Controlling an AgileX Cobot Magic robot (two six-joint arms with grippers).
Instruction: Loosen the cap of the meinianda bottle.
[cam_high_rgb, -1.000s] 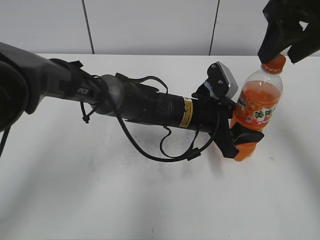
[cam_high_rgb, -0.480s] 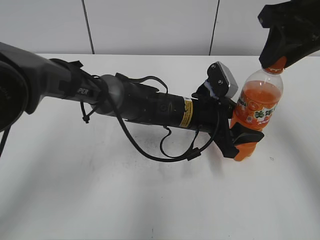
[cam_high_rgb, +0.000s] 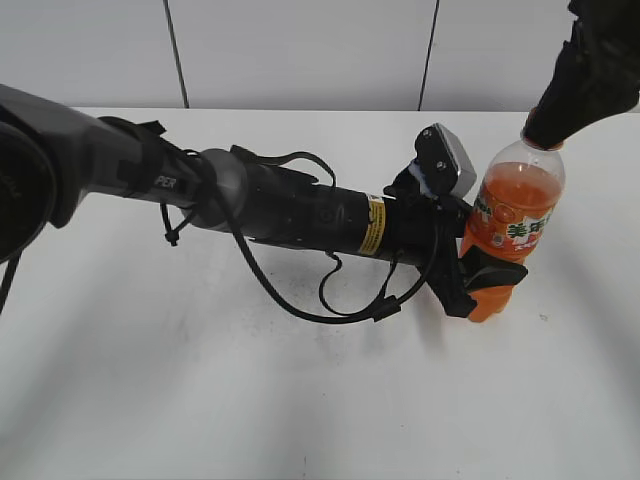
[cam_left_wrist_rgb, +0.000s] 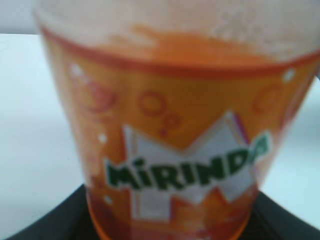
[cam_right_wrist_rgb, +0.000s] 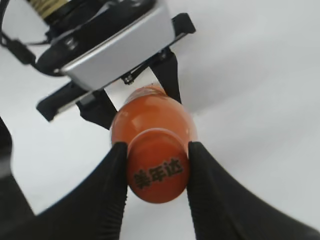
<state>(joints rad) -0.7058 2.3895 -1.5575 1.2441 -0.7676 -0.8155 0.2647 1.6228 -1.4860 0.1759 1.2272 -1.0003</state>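
Item: meinianda bottle (cam_high_rgb: 514, 220), clear plastic, standing upright on the white bench (cam_high_rgb: 250, 400) at the right side of the scene; holds orange drink to the shoulder, with clear space above it under the neck. Label: orange ground, white panel, green "MIRINDA" lettering in the left wrist view (cam_left_wrist_rgb: 185, 165); Chinese characters face the exterior camera. Lower body held by the left gripper (cam_high_rgb: 482, 282), whose black jaws are clamped about the waist from the left, the arm lying low across the bench. Cap (cam_right_wrist_rgb: 159, 172): small, round, orange, dark Chinese characters printed on top; seated on the neck. Right gripper (cam_right_wrist_rgb: 156, 172), from above at far right, has its black jaws pressed against opposite sides of the cap.
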